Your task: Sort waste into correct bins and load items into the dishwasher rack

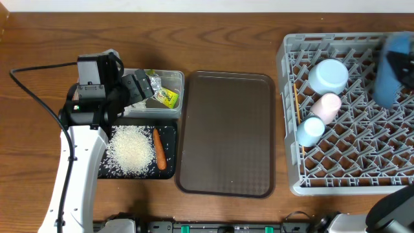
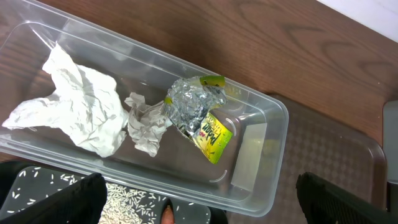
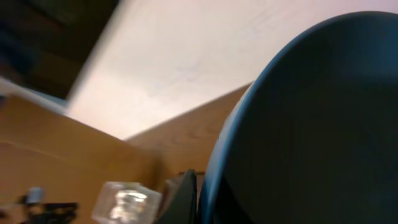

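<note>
Brown wood-grain table [image 1: 52,39] fills the overhead view. On its left half we see the clear plastic rectangular tub [image 1: 176,76], with the shallow black rectangular tray [image 1: 169,167] touching its near side. Loose white rice [image 1: 131,150] and a small orange carrot [image 1: 159,149] lie in that tray. Over the tub hangs the left gripper [image 1: 141,89], jaws wide apart and empty. At the table's middle lies a flat brown serving tray [image 1: 226,133]. At the right edge stands the large grey plastic dishwasher rack [image 1: 289,116], holding along its left side a whitish pale-blue bowl [image 1: 328,76], a small pink cup [image 1: 328,107] and a small light blue cup [image 1: 310,131]. A round dark blue plate [image 1: 394,68] is a blur above the rack's far right corner. From the left wrist we look down into the tub: two crumpled white paper napkins [image 2: 81,112] lie toward one end, with crumpled silver foil [image 2: 189,102] beside them and a yellow-green snack wrapper [image 2: 212,135] touching the foil. From the right wrist the plate fills the right of the view, tilted and close to the lens. The right gripper is closed on it, though we cannot see its fingers.
</note>
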Controlling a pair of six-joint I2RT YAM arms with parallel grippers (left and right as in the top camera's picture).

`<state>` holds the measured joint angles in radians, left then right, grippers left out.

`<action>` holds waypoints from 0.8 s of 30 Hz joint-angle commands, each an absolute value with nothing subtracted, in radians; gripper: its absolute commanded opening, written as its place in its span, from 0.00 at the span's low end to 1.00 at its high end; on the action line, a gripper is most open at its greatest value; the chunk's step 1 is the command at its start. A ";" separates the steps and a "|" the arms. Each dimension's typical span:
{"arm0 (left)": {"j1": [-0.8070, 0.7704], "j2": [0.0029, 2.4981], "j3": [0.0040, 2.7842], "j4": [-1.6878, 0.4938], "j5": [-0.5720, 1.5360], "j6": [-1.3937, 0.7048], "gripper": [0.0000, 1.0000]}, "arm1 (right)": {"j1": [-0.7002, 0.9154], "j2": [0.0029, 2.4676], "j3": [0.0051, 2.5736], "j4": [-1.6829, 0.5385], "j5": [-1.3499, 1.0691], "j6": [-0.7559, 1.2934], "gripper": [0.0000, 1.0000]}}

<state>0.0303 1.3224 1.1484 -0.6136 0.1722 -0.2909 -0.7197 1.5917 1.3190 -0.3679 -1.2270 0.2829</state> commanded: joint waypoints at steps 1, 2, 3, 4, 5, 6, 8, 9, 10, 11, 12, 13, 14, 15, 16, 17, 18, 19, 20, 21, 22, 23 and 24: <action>0.035 1.326 1.148 -0.614 0.156 -0.285 1.00 | -0.759 1.569 1.326 -0.361 -1.420 0.314 0.01; 0.035 1.326 1.148 -0.614 0.156 -0.285 1.00 | -0.763 1.569 1.326 -0.361 -1.427 0.314 0.01; 0.035 1.326 1.148 -0.614 0.156 -0.285 1.00 | -0.763 1.569 1.326 -0.362 -1.429 0.314 0.01; 0.034 1.326 1.148 -0.614 0.156 -0.285 1.00 | -0.763 1.569 1.326 -0.362 -1.438 0.315 0.01; 0.034 1.326 1.148 -0.614 0.156 -0.285 1.00 | -0.763 1.569 1.326 -0.362 -1.455 0.314 0.01; 0.035 1.326 1.148 -0.614 0.156 -0.285 1.00 | -0.764 1.569 1.326 -0.362 -1.469 0.315 0.01; 0.034 1.326 1.148 -0.614 0.156 -0.285 1.00 | -0.775 1.569 1.326 -0.363 -1.476 0.333 0.01; 0.035 1.326 1.148 -0.614 0.156 -0.285 1.00 | -0.782 1.569 1.326 -0.364 -1.481 0.337 0.01; 0.035 1.326 1.148 -0.614 0.156 -0.285 1.00 | -0.793 1.569 1.326 -0.371 -1.487 0.337 0.01; 0.035 1.326 1.148 -0.614 0.156 -0.285 1.00 | -0.799 1.569 1.326 -0.376 -1.493 0.336 0.01; 0.035 1.326 1.148 -0.614 0.156 -0.285 1.00 | -0.809 1.569 1.325 -0.382 -1.501 0.336 0.01; 0.034 1.326 1.148 -0.614 0.156 -0.285 1.00 | -0.816 1.569 1.324 -0.389 -1.501 0.332 0.01; 0.034 1.326 1.148 -0.614 0.156 -0.285 1.00 | -0.824 1.569 1.319 -0.400 -1.501 0.326 0.01; 0.034 1.326 1.148 -0.614 0.156 -0.285 1.00 | -0.831 1.569 1.315 -0.418 -1.501 0.313 0.01; 0.035 1.326 1.148 -0.614 0.156 -0.285 1.00 | -0.839 1.569 1.306 -0.440 -1.501 0.286 0.01; 0.034 1.326 1.148 -0.614 0.156 -0.285 1.00 | -0.844 1.569 1.296 -0.456 -1.501 0.258 0.01; 0.034 1.326 1.148 -0.614 0.156 -0.285 1.00 | -0.849 1.569 1.279 -0.464 -1.501 0.234 0.01; 0.035 1.326 1.148 -0.614 0.156 -0.285 1.00 | -0.851 1.569 1.261 -0.461 -1.501 0.226 0.01; 0.035 1.326 1.148 -0.614 0.156 -0.285 1.00 | -0.851 1.570 1.240 -0.447 -1.501 0.223 0.01; 0.035 1.326 1.148 -0.614 0.156 -0.285 1.00 | -0.851 1.571 1.222 -0.429 -1.501 0.223 0.01; 0.035 1.326 1.148 -0.614 0.156 -0.285 1.00 | -0.850 1.573 1.203 -0.403 -1.501 0.223 0.01; 0.034 1.326 1.148 -0.614 0.156 -0.285 1.00 | -0.849 1.574 1.189 -0.381 -1.501 0.224 0.01; 0.035 1.326 1.148 -0.614 0.156 -0.285 1.00 | -0.850 1.575 1.175 -0.359 -1.501 0.224 0.01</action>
